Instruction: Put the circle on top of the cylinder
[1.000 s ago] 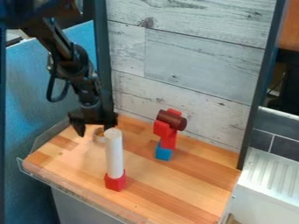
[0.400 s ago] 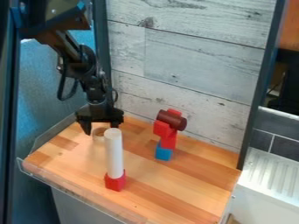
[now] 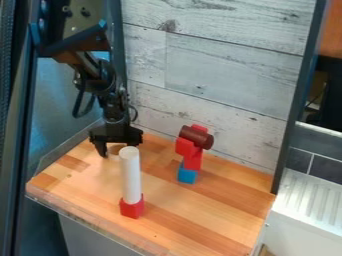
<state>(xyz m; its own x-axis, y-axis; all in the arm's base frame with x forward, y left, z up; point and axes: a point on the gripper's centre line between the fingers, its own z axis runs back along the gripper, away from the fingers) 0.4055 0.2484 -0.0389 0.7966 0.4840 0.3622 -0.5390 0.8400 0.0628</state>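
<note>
Over the back left of the wooden board, my gripper [image 3: 120, 147] hangs down with its two fingers spread, so it is open. Between and just behind those fingers is the small tan wooden circle [image 3: 114, 149], low at the board's surface and partly covered by the gripper and the cylinder. The white cylinder [image 3: 131, 177] stands upright in a red base [image 3: 132, 207], nearer the camera; its top overlaps the right finger in this view.
A stack of red blocks [image 3: 193, 159] on a blue block [image 3: 187, 173], with a dark red cylinder [image 3: 196, 137] on it, stands right of the white cylinder. A pale plank wall [image 3: 214, 75] rises behind the board [image 3: 200, 220].
My gripper has moved right, to the small circle, which now sits more hidden by it. The upper arm has swung right too. The cylinder and block stack have stayed put.
</note>
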